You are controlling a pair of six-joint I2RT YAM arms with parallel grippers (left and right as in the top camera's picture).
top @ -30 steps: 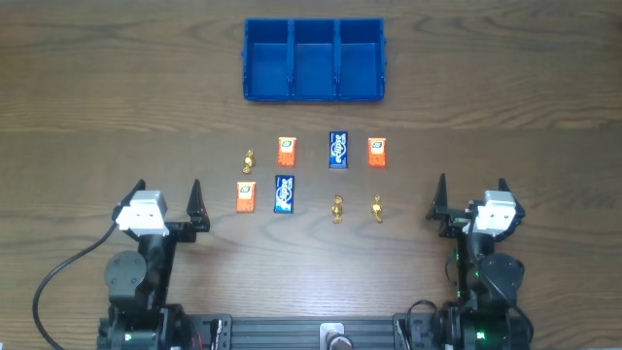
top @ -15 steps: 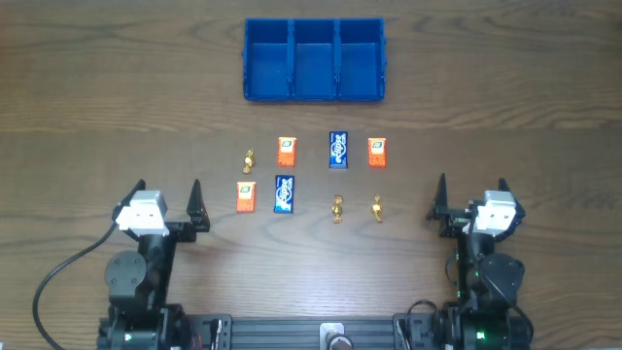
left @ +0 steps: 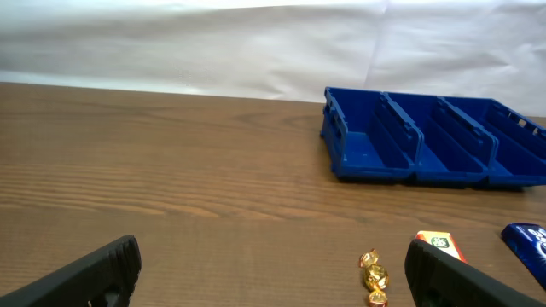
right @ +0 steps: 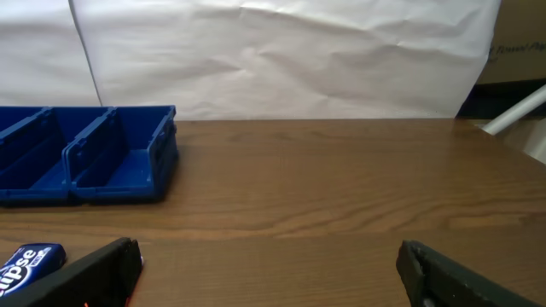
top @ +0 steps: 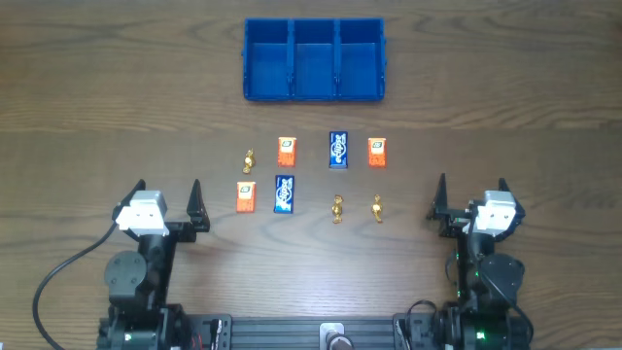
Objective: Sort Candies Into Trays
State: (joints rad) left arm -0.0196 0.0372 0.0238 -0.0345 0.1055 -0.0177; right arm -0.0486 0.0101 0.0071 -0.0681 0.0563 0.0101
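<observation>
Left gripper wide open, holding nothing. Right gripper wide open too. Both sit well apart from the blue tray. Between them and the tray, on the table: three orange packs, two blue packs, three gold candies.

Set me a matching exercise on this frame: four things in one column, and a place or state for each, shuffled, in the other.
Rows as seen in the top view.

1. tray
2. left gripper
3. upper blue candy
4. upper gold candy

a. left end of the upper row
b. open, holding nothing
c. empty in all three compartments
d. between two orange candies

Pairs: 1-c, 2-b, 3-d, 4-a
</observation>
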